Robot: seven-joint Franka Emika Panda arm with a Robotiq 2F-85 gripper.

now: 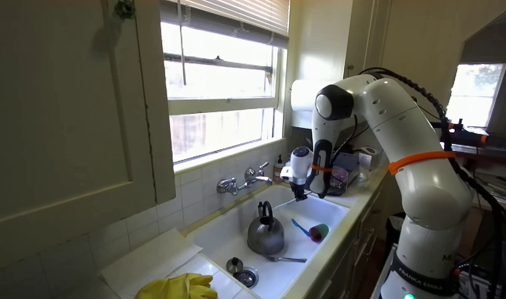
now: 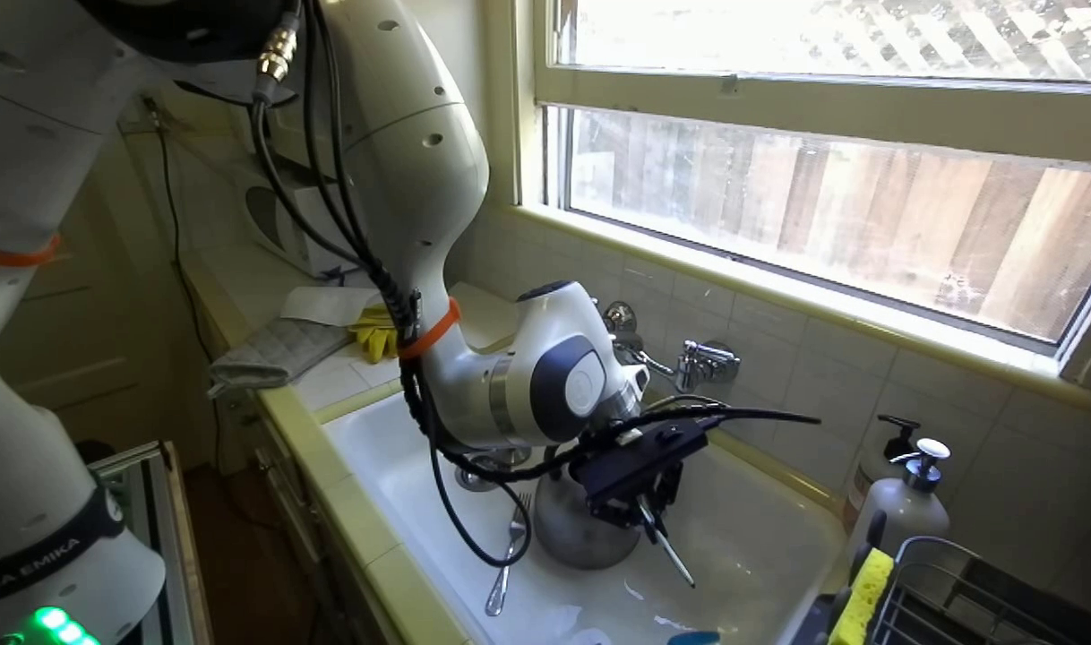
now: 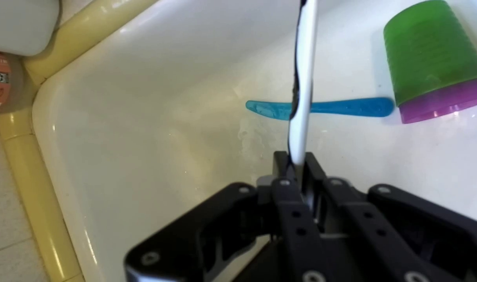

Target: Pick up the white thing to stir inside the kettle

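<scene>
The kettle [image 1: 264, 238] is showing dull, brushed-looking metal, while the tap [image 1: 256, 180] is gleaming like polished chrome. I'm seeing the sink [image 3: 125, 156] shining like enamel, the white stick [image 3: 306, 47] looking smooth, the blue utensil [image 3: 348, 107] passing for plastic, and the fence [image 2: 823, 188] baring wood.

The pincer [image 2: 646, 508] pinches a thin, pale stick [image 2: 669, 547] in front of the grey kettle [image 2: 581, 539].
The kettle stands in the white sink [image 2: 765, 528], partly hidden by the pincer and the arm [image 2: 429, 179]; the stick slants down, its free end showing right of the kettle. Just left of the kettle lies a fork [image 2: 507, 564], and farther left, behind the kettle, a tiled counter [image 2: 330, 383] carries yellow gloves [image 2: 375, 335] and a grey quilted cloth [image 2: 281, 351]. Behind the kettle a chrome tap [image 2: 702, 365] juts from the wall [image 2: 805, 376]. Well to the right of the kettle are a white pump bottle [image 2: 908, 515], a yellow sponge [image 2: 861, 598] and a wire rack [image 2: 940, 538].
</scene>
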